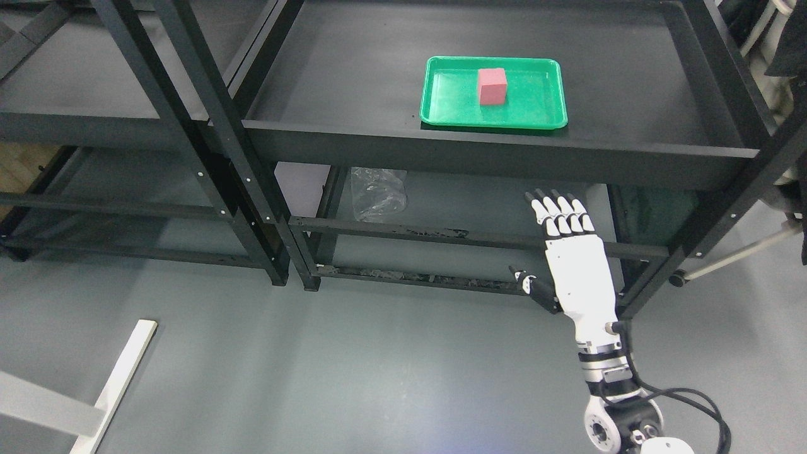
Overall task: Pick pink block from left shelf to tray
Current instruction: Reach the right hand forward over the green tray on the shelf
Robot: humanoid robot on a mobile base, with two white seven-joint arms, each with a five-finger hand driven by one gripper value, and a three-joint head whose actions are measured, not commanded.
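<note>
Black shelf (492,151), grey floor (353,372), perhaps plastic wrap (377,194) underneath

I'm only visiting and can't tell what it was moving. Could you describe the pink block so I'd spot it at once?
Find the black metal shelf on the right; on its top level lies a green tray. The pink block stands inside that tray, near its middle. It is the tray's only content and the only pink cube in view.

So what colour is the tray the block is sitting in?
The tray is bright green, with the pink block inside it. The head view shows it best.
</note>
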